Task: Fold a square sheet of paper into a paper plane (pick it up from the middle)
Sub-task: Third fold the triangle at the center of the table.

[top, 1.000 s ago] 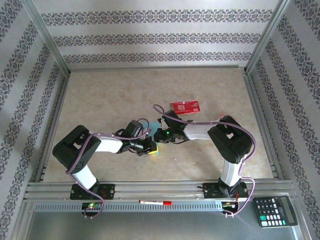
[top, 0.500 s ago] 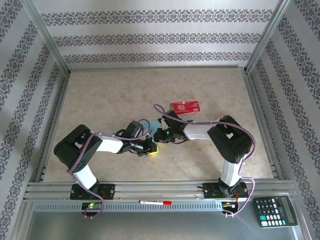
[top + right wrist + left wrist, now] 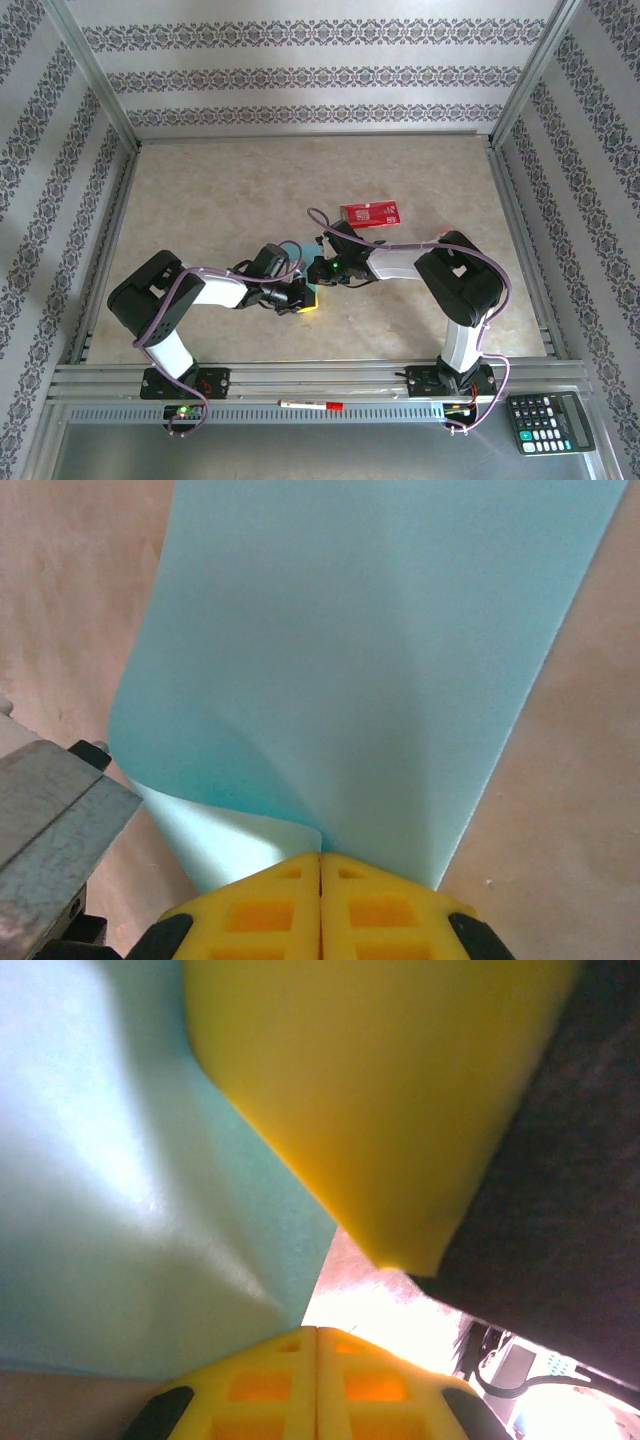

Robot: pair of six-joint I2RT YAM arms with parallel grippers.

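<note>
Starting from the near edge in the overhead view, a red pen (image 3: 310, 405) is lying on the front rail and a black calculator (image 3: 550, 422) is sitting off at the right corner. Both arms are reaching in toward the middle of the beige worktop (image 3: 220, 190) and meeting there, pretty much nose to nose.

The left tool (image 3: 317, 1330) is sitting with its yellow tips pressed together, and they're pinching the edge of the light-blue sheet of paper (image 3: 120, 1180). In its wrist view another yellow pad (image 3: 380, 1100) is hovering right above, just beside the paper.

The right tool (image 3: 320, 855) is also clamped down on the same sheet, tips together with the paper coming out between them. From there the sheet is curling up and away, with one side rolling under near the grip. So the paper is being held between the two tools around mid-worktop, and I can't tell how much of it is touching the surface.

Just beyond the right tool, a red packet (image 3: 370, 213) is lying flat on the worktop, apart from the paper.
</note>
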